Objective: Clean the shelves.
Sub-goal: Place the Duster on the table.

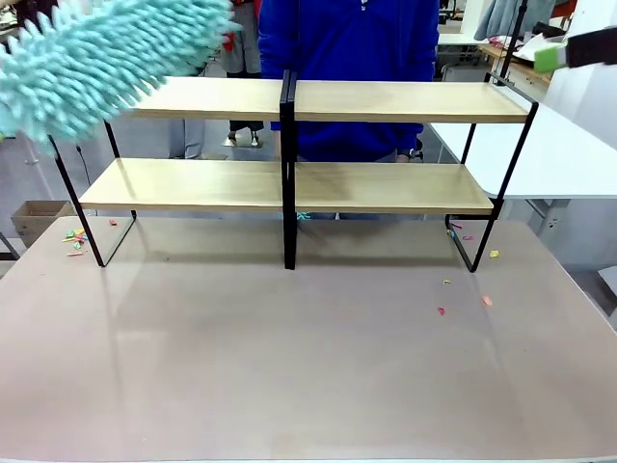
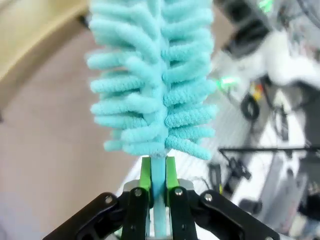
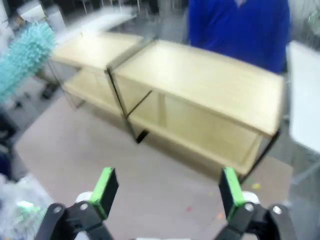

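Duster: a fluffy turquoise microfibre duster [image 1: 92, 60] hangs in the air at the upper left, over the left end of the top boards.
Left gripper: the left gripper [image 2: 158, 172] has its 2 green pads pressed tight on the duster's pale blue handle.
Shelves: the shelves [image 1: 289, 183] stand on the pinkish tabletop [image 1: 289, 367], 2 tiers, black centre post.
Person: a person in a blue top [image 1: 352, 48] stands behind the rack.
Scraps: small coloured scraps [image 1: 465, 289] lie on the table at right.
Right gripper: the right gripper [image 3: 167, 192] hangs above the table facing the shelves, fingers wide apart, nothing between them.
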`<state>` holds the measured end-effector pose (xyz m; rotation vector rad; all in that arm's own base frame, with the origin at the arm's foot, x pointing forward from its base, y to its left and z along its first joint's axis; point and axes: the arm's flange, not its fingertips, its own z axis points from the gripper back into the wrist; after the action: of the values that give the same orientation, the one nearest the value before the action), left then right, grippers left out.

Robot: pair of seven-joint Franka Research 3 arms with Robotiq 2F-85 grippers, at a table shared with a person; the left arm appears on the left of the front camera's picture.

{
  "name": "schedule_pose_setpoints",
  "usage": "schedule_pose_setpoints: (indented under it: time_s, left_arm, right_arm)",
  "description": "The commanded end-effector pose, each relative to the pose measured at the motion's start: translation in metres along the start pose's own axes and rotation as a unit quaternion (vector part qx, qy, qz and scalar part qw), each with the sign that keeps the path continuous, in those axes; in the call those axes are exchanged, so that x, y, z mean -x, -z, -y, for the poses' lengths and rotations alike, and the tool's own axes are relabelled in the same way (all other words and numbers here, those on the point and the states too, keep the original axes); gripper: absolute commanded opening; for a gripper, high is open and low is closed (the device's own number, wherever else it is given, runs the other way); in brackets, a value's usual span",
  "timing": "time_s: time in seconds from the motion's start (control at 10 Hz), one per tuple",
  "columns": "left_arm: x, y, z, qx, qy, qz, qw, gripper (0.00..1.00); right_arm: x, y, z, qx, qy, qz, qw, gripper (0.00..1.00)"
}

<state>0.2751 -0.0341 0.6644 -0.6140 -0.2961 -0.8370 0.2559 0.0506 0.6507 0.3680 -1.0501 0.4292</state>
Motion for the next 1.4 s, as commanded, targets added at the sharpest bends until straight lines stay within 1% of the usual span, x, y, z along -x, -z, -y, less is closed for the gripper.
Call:
schedule_pose_setpoints:
  time_s: [0.0, 0.1, 0.2, 0.3, 0.4, 0.5, 0.6, 0.7, 0.8, 0.9, 1.0, 1.1, 1.3]
  left_arm:
    - [-0.013, 0.030, -0.008, 0.115, 0.131, -0.152, 0.973, 0.12]
    - [-0.011, 0.050, -0.017, 0.130, 0.143, -0.212, 0.958, 0.12]
    - [-0.006, 0.079, -0.041, 0.142, 0.134, -0.286, 0.938, 0.12]
    - [0.001, 0.088, -0.054, 0.146, 0.110, -0.329, 0.926, 0.12]
    - [0.016, 0.114, -0.075, 0.167, 0.083, -0.354, 0.917, 0.12]
    - [0.029, 0.127, -0.104, 0.201, 0.054, -0.356, 0.911, 0.12]
    - [0.049, 0.142, -0.124, 0.204, -0.003, -0.328, 0.922, 0.12]
    - [0.066, 0.140, -0.152, 0.210, -0.045, -0.288, 0.933, 0.12]
    - [0.080, 0.138, -0.162, 0.219, -0.075, -0.268, 0.935, 0.12]
    - [0.090, 0.135, -0.174, 0.219, -0.091, -0.257, 0.937, 0.12]
    - [0.092, 0.146, -0.183, 0.222, -0.097, -0.247, 0.938, 0.12]
    - [0.090, 0.149, -0.184, 0.211, -0.103, -0.253, 0.938, 0.12]
    - [0.083, 0.151, -0.185, 0.220, -0.091, -0.261, 0.935, 0.12]
  right_arm:
    - [0.037, 0.003, 0.017, -0.046, 0.174, -0.149, 0.972, 1.00]
    - [0.070, 0.003, 0.032, -0.073, 0.290, -0.185, 0.936, 1.00]
    - [0.108, 0.010, 0.053, -0.038, 0.364, -0.209, 0.907, 1.00]
    - [0.130, 0.012, 0.055, -0.047, 0.391, -0.218, 0.893, 1.00]
    - [0.151, 0.022, 0.068, -0.034, 0.411, -0.239, 0.879, 1.00]
    - [0.165, 0.033, 0.072, -0.063, 0.451, -0.241, 0.857, 1.00]
    - [0.183, 0.038, 0.081, -0.068, 0.487, -0.242, 0.837, 1.00]
    - [0.202, 0.035, 0.096, -0.110, 0.534, -0.210, 0.811, 1.00]
    - [0.123, 0.022, 0.113, -0.059, 0.435, -0.262, 0.859, 1.00]
    - [0.123, 0.022, 0.113, -0.059, 0.435, -0.262, 0.859, 1.00]
    - [0.123, 0.022, 0.113, -0.059, 0.435, -0.262, 0.859, 1.00]
    - [0.123, 0.022, 0.113, -0.059, 0.435, -0.262, 0.859, 1.00]
    - [0.123, 0.022, 0.113, -0.059, 0.435, -0.262, 0.859, 1.00]
